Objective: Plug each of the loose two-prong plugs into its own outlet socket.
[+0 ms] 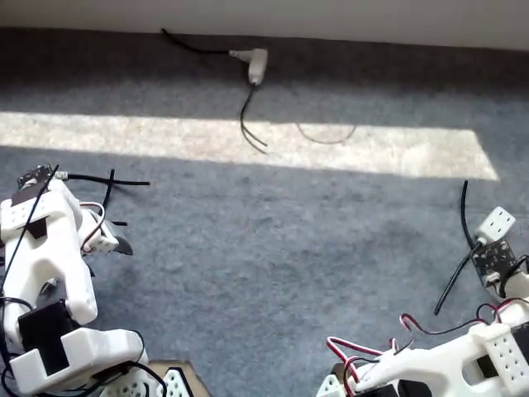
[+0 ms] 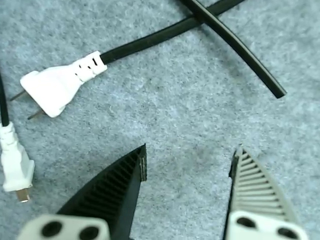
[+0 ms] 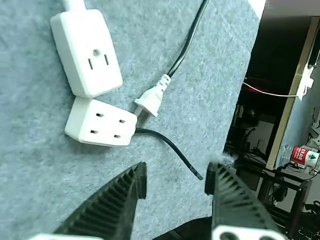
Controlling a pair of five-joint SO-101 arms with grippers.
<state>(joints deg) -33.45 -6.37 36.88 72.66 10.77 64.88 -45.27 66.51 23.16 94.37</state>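
An indoor room, more likely a home or small workroom than a lab: the surface [image 1: 273,248] is grey carpet-like fabric reaching a pale wall [image 1: 347,12] at its far edge, a band of sunlight [image 1: 165,136] crosses it, and beyond one edge stand dark cluttered furniture [image 3: 280,115] and a bottle [image 3: 306,156]

Carpet [image 2: 200,115]: grey cloth, short fuzzy pile, matt. White two-prong plug [image 2: 52,90] is smooth plastic w/ slight sheen, prongs [image 2: 18,95] bare metal, cord [image 2: 150,37] black, smooth, rubbery-looking; outlet socket block [image 3: 87,52] and socket cube [image 3: 100,122] are glossy white plastic. Left gripper [image 2: 190,155] has ribbed matt plastic jaws, one black, one grey; right gripper [image 3: 176,172] ribbed matt black; arm shell [image 1: 50,248] white plastic, approx. semi-matt.
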